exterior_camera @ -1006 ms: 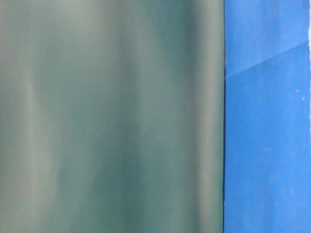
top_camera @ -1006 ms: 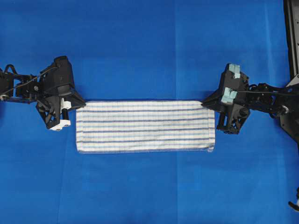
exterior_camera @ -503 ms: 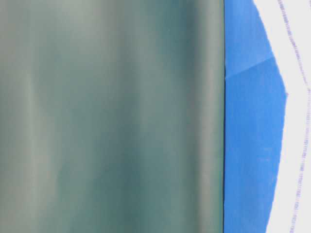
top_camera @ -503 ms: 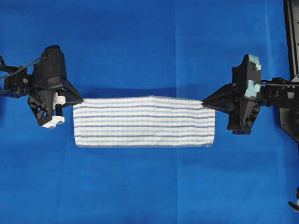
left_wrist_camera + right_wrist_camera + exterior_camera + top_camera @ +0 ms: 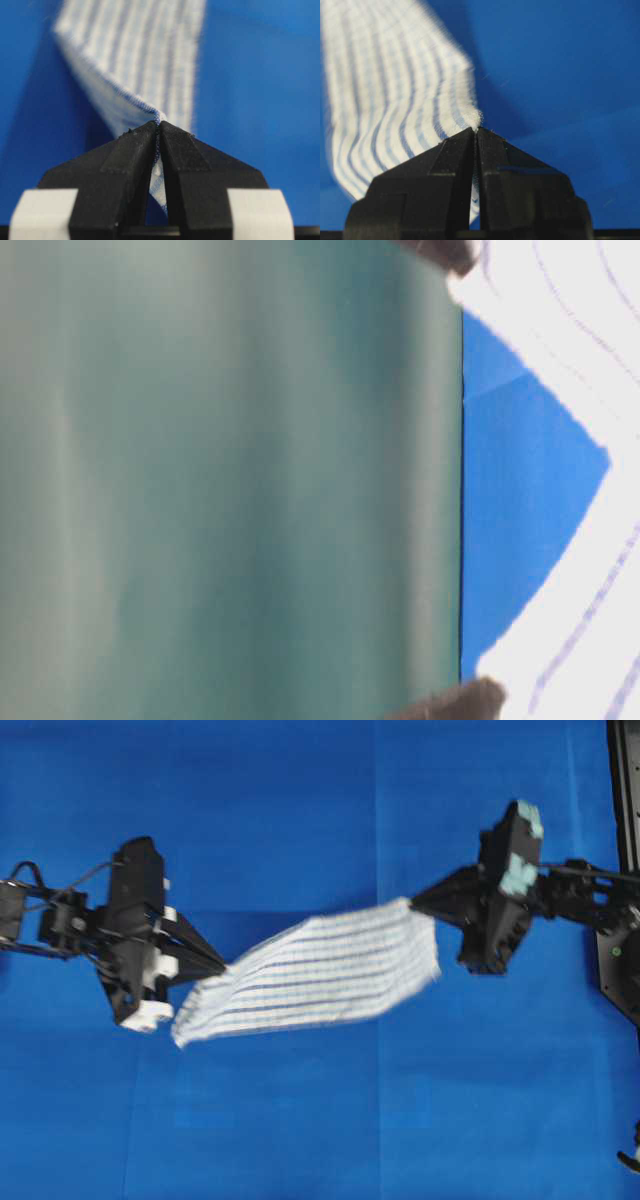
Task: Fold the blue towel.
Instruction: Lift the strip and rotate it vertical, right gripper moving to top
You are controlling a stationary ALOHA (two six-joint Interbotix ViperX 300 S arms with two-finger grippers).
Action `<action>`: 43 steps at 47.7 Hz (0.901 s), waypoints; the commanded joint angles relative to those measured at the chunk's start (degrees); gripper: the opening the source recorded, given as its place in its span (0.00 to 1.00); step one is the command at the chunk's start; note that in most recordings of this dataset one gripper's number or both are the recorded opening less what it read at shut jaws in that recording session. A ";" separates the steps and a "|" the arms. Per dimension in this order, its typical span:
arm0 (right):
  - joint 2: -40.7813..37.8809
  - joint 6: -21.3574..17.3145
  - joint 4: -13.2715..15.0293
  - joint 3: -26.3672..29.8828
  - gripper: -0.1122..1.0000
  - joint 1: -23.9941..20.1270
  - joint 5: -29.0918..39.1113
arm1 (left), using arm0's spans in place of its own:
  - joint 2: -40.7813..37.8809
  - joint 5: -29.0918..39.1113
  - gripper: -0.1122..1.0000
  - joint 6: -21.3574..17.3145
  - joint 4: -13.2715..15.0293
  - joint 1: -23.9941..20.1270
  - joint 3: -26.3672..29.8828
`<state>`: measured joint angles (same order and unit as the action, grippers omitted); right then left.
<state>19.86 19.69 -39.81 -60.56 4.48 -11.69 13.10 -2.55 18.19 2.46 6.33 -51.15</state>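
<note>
Overhead view: blue towel (image 5: 312, 977), white with thin blue stripes, hangs stretched between the two arms above the blue table covering (image 5: 300, 810), its outline blurred. It runs on a slant, one end low toward the left arm and the other end higher toward the right arm. Left gripper (image 5: 218, 967) is clamped on the towel's left corner, with its black fingers meeting at the cloth edge. Right gripper (image 5: 415, 903) pinches the towel's upper right corner in the same way. A dark shadow lies on the covering just behind the towel.

Table-level view: frame is turned on its side and mostly filled by a blurred grey-green surface (image 5: 230, 480). Beside it, the towel (image 5: 590, 640) shows as two white striped sweeps at top and bottom, with a wedge of the covering (image 5: 520, 500) between them. Dark blurred shapes touch the towel at the top edge and the bottom edge; what they are cannot be told.

Left wrist view: left gripper (image 5: 159, 125) has its jaws closed on a hemmed corner of the towel (image 5: 140, 55), which stretches away from the tips.

Right wrist view: right gripper (image 5: 475, 131) has its jaws pressed together on a towel (image 5: 390, 95) corner; the cloth trails away to the left of the tips, above the covering (image 5: 560, 65).
</note>
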 commanded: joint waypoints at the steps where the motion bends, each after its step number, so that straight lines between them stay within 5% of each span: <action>1: -0.79 1.49 0.35 2.99 0.34 2.55 0.00 | -1.49 -0.70 0.14 0.88 0.09 1.05 4.13; 20: -3.16 8.79 0.44 10.20 0.34 13.01 2.64 | -8.26 -5.89 0.14 3.96 0.09 3.25 14.50; 43: -3.25 12.04 0.44 12.66 0.34 19.86 4.04 | -20.39 -13.97 0.14 -1.76 -0.09 4.22 28.13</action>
<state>16.26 31.64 -39.46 -49.39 23.47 -7.73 -6.77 -14.77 17.05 2.46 10.37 -26.46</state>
